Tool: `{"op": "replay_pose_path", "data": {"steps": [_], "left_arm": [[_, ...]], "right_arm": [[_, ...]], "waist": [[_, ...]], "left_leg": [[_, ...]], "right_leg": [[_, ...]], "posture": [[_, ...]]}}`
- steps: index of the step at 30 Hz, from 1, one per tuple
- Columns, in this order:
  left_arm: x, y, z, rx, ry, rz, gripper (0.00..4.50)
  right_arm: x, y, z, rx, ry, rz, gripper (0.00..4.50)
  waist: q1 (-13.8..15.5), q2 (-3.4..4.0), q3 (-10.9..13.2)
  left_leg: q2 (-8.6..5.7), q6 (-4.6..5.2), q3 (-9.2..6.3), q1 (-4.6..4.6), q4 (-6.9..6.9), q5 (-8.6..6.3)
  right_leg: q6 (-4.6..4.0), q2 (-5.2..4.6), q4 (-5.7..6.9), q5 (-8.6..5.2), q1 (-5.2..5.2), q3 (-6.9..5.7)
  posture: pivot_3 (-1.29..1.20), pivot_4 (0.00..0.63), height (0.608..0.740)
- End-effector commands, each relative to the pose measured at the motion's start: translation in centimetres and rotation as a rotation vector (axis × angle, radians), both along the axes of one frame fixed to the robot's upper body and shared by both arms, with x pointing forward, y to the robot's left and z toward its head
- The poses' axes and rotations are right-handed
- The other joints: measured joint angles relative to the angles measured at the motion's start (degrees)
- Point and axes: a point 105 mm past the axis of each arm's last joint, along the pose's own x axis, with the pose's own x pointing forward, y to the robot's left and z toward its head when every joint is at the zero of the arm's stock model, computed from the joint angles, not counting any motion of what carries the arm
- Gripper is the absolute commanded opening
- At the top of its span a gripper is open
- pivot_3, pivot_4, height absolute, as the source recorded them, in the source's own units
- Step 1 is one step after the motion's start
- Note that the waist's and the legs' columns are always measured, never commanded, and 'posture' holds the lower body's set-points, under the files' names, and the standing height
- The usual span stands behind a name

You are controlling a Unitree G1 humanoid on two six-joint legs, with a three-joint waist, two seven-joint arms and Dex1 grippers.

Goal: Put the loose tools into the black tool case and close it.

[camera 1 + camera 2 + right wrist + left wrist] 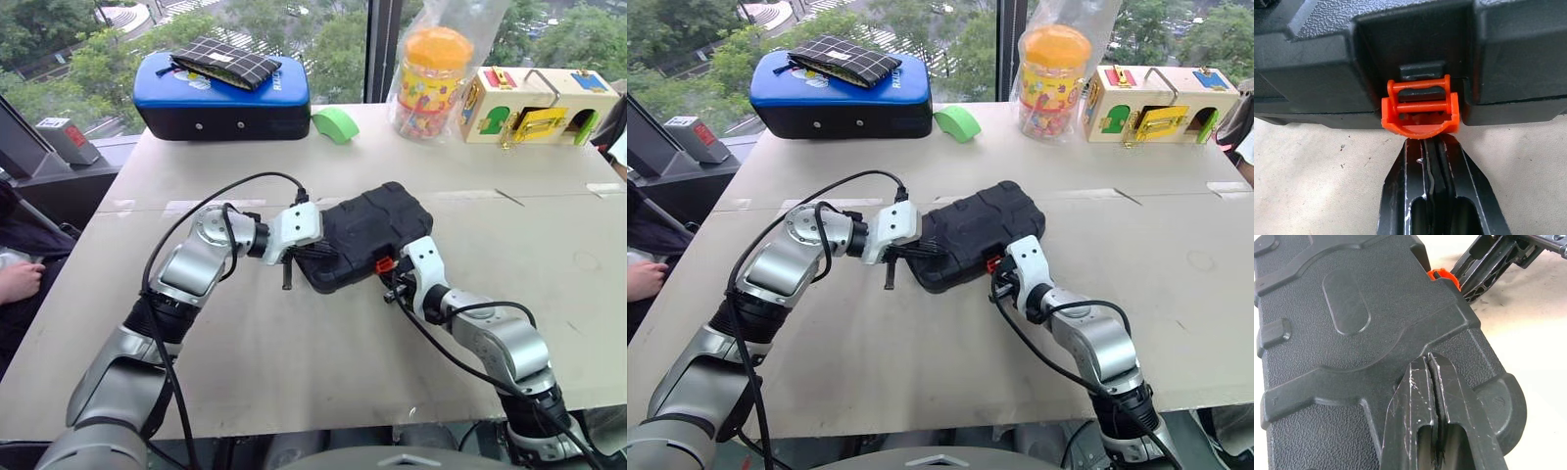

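Note:
The black tool case [367, 230] lies flat and closed in the middle of the table, ribbed shell up. My left gripper [1428, 363] is shut, and its tips rest on the lid near a rounded corner at the case's left end. My right gripper [1430, 142] is also shut, with its tips touching the lower edge of the small orange latch [1419, 110] on the case's front side. The latch [385, 264] sits between the two halves of the shell. The loose tools are out of view.
At the back left stands a bigger blue-and-black case [220, 93] with a checked pouch [225, 61] on it. Beside it are a green object [336, 123], a bagged jar [431, 69] and a wooden latch box [539, 103]. A person's hand [18, 279] is at the left edge.

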Motion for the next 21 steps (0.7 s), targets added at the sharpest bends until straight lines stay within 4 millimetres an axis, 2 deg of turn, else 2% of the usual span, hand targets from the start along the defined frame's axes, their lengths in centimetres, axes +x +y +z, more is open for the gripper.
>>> {"op": "replay_pose_path", "data": {"steps": [1, 13, 21], "left_arm": [[-1.5, 1.8, -5.3, 0.134, 0.186, 0.066, 0.0], [-1.7, 1.9, -5.8, 0.147, 0.194, 0.066, 0.0], [-1.8, 2.0, -6.0, 0.153, 0.196, 0.059, 0.0]], "right_arm": [[0.6, 0.7, 2.2, 0.036, -0.093, 0.012, 0.03], [-0.7, 0.7, 5.3, 0.168, -0.182, -0.004, 0.03], [-1.3, 1.1, 6.9, 0.163, -0.207, 0.022, 0.03]], "waist": [[0.0, 0.0, 0.0], [0.0, 0.14, 0.1], [0.0, 0.24, 0.2]], "left_leg": [[0.0, 0.0, 0.0, 0.01, -0.01, 0.0], [0.0, 0.0, -0.02, -0.05, -0.03, 0.0], [-0.02, 0.0, -0.01, -0.05, -0.04, 0.0]], "right_leg": [[0.0, 0.0, 0.0, 0.0, 0.0, 0.0], [0.0, -0.01, -0.02, -0.01, -0.04, -0.01], [0.0, -0.02, -0.02, 0.0, -0.04, 0.0]], "posture": [[0.0, 0.15, 0.74], [0.0, 0.15, 0.74], [0.0, 0.15, 0.74]]}}
